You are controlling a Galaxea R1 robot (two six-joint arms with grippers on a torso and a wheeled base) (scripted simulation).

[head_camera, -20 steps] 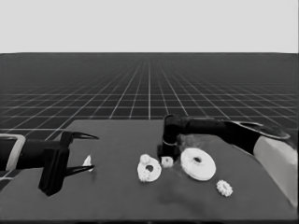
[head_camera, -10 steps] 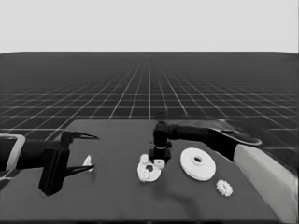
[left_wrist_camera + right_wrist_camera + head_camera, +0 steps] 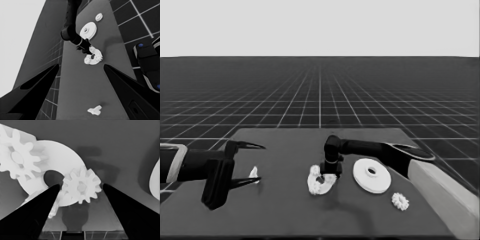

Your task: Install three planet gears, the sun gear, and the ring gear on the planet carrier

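The smaller round part (image 3: 319, 186) lies mid-table, and my right gripper (image 3: 330, 172) stands over its right side. In the right wrist view this gripper (image 3: 81, 185) is shut on a small toothed gear (image 3: 81, 186), which it holds just above the part's rim beside the central hole (image 3: 52, 177). Two other gears sit on that part (image 3: 57, 152). The larger round part (image 3: 371, 175) lies to the right, with a loose gear (image 3: 400, 201) nearer the front. My left gripper (image 3: 260, 163) waits open at the table's left end.
A thin white piece (image 3: 253, 172) lies on the table between the left gripper's fingers, not held. The left wrist view shows dark machinery with blue lights (image 3: 147, 62) past the table's edge. The right arm's pale grey part (image 3: 445, 195) fills the lower right corner.
My right gripper has carried the gear leftwards, from beside the larger round part to over the smaller round part. The left arm has not moved.
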